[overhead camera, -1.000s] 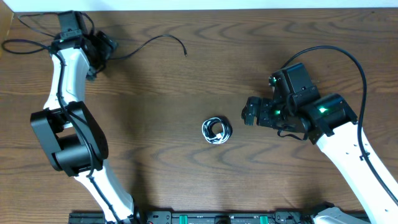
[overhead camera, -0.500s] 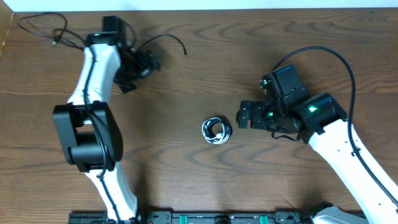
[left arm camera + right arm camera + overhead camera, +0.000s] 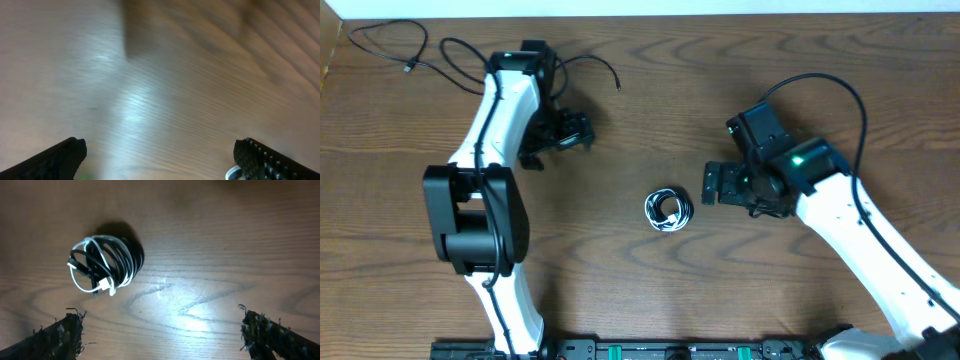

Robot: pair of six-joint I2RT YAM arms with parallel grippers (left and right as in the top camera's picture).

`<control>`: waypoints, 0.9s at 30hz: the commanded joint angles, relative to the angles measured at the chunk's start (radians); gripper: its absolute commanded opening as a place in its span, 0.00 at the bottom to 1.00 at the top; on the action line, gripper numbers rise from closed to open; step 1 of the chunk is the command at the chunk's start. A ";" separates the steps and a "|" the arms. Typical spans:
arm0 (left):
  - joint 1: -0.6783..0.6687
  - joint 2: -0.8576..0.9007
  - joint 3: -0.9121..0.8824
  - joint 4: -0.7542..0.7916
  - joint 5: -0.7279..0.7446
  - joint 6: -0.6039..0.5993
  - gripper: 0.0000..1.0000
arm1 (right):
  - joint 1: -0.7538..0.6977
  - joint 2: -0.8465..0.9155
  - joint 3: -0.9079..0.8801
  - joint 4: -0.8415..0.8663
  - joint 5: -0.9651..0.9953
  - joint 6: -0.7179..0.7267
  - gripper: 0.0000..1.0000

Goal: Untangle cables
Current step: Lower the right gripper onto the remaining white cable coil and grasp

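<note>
Both sets of jaws apart, coiled cable bundle (image 3: 668, 210) near right jaws, untouched

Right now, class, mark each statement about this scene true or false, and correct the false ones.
1. The bundle mixes black and white cord. True.
2. The right gripper is shut on the bundle. False: it is open, and the bundle lies apart from it, untouched.
3. The left gripper holds a cable. False: it is open and empty.
4. A loose black cable lies near the top-left corner of the overhead view. True.
</note>
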 commanded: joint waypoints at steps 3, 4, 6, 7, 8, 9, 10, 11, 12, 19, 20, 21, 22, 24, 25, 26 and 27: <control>0.109 -0.004 -0.013 -0.044 -0.090 -0.130 0.99 | 0.042 0.077 -0.006 0.055 -0.134 0.017 0.99; 0.121 -0.003 -0.014 -0.050 -0.091 -0.130 0.99 | 0.056 0.097 -0.006 0.073 -0.132 0.016 0.99; 0.139 -0.004 -0.017 -0.063 -0.091 -0.127 0.99 | 0.085 0.139 -0.006 0.111 -0.130 0.016 0.98; 0.146 -0.004 -0.020 -0.068 -0.091 -0.126 0.99 | 0.097 0.161 -0.006 0.129 -0.126 0.017 0.95; 0.151 -0.004 -0.022 -0.076 -0.091 -0.127 0.99 | 0.106 0.187 -0.006 0.146 -0.117 0.017 0.94; 0.154 -0.003 -0.024 -0.082 -0.092 -0.126 0.99 | 0.111 0.203 -0.006 0.157 -0.110 0.017 0.92; 0.155 -0.003 -0.029 -0.085 -0.092 -0.126 0.99 | 0.114 0.226 -0.006 0.174 -0.110 0.017 0.89; 0.155 -0.003 -0.034 -0.085 -0.092 -0.126 0.99 | 0.114 0.241 -0.006 0.187 -0.111 0.019 0.88; 0.155 -0.003 -0.040 -0.084 -0.091 -0.127 0.99 | 0.114 0.261 -0.006 0.206 -0.118 0.026 0.88; 0.153 -0.003 -0.097 -0.052 -0.091 -0.127 0.99 | 0.113 0.304 -0.006 0.278 -0.119 -0.009 0.56; 0.153 -0.003 -0.103 -0.044 -0.091 -0.127 0.99 | 0.113 0.303 -0.005 0.282 -0.117 -0.022 0.52; 0.153 -0.003 -0.106 -0.039 -0.091 -0.127 0.99 | 0.113 0.301 -0.003 0.282 -0.117 -0.030 0.48; 0.153 -0.003 -0.107 -0.037 -0.091 -0.127 0.99 | 0.113 0.301 0.000 0.281 -0.117 -0.040 0.44; 0.153 -0.003 -0.107 -0.033 -0.090 -0.127 0.99 | 0.113 0.298 0.009 0.272 -0.118 -0.063 0.36; 0.153 -0.003 -0.107 -0.031 -0.090 -0.127 0.99 | 0.113 0.296 0.015 0.266 -0.118 -0.081 0.33; 0.153 -0.003 -0.107 -0.031 -0.090 -0.127 0.99 | 0.113 0.294 0.020 0.262 -0.119 -0.105 0.32; 0.153 -0.003 -0.107 -0.031 -0.090 -0.127 0.99 | 0.113 0.293 0.024 0.258 -0.119 -0.127 0.33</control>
